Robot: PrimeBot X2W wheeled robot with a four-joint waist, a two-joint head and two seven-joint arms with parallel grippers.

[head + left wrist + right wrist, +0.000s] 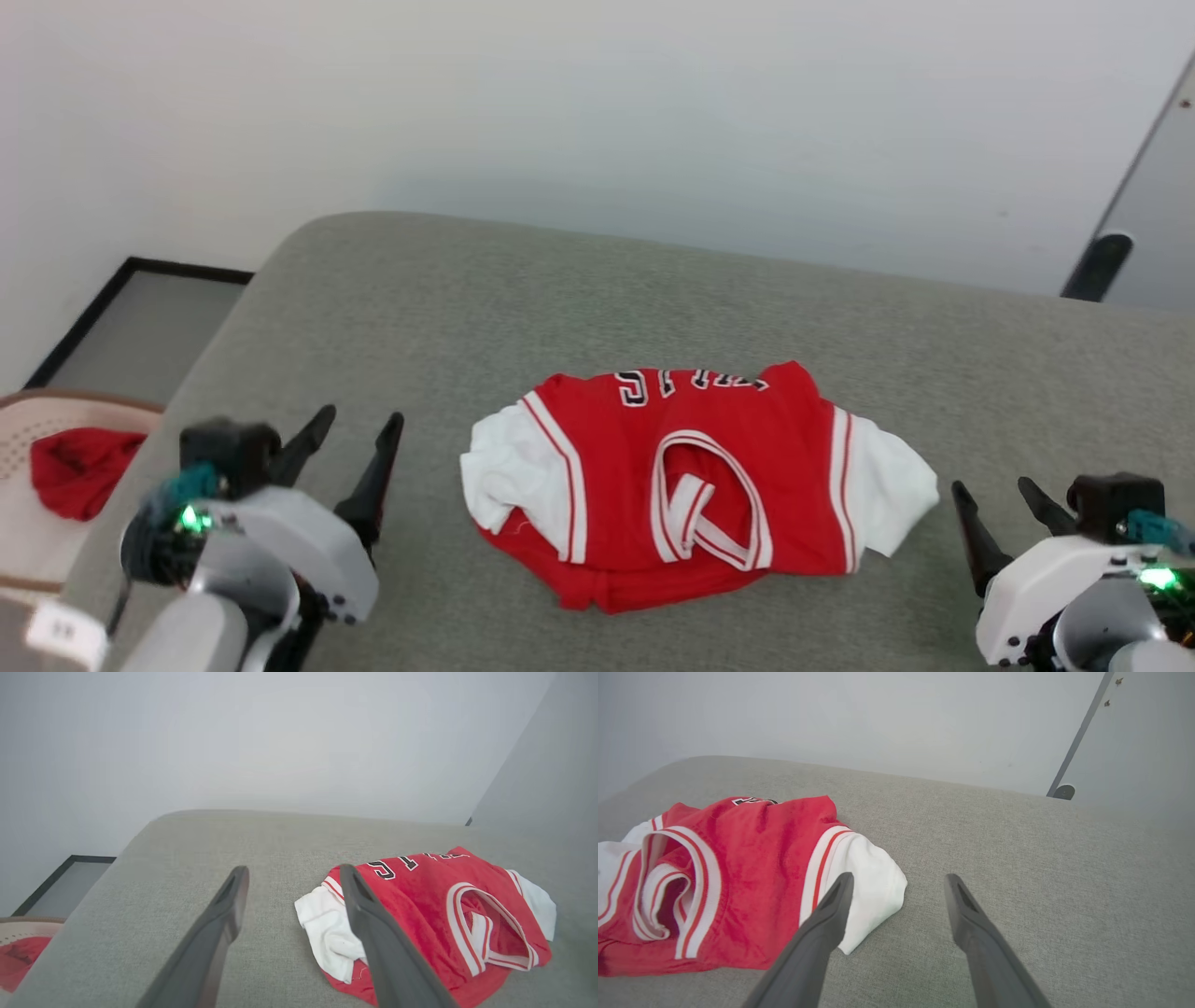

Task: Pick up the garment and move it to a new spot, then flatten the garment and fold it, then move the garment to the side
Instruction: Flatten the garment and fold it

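Pincers, two: your left pincer [362, 415] stands spread and empty over the near-left part of the grey cushion [467, 308]. Your right pincer [991, 485], likewise spread and empty, is over its near-right part.
Cushion: grey woven fabric, rounded far-left corner.
Red jersey [607, 457]: white sleeves, striped trim, lying crumpled at the cushion's middle, clear of both pincers.
Pale basket [19, 434]: just off the cushion's left edge.
Small red cloth [75, 467]: inside that basket.

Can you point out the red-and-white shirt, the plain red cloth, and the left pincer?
shirt [616, 467], head view, red chest panel.
red cloth [75, 471], head view, middle of the bundle.
left pincer [362, 416], head view, midway between fingertips.
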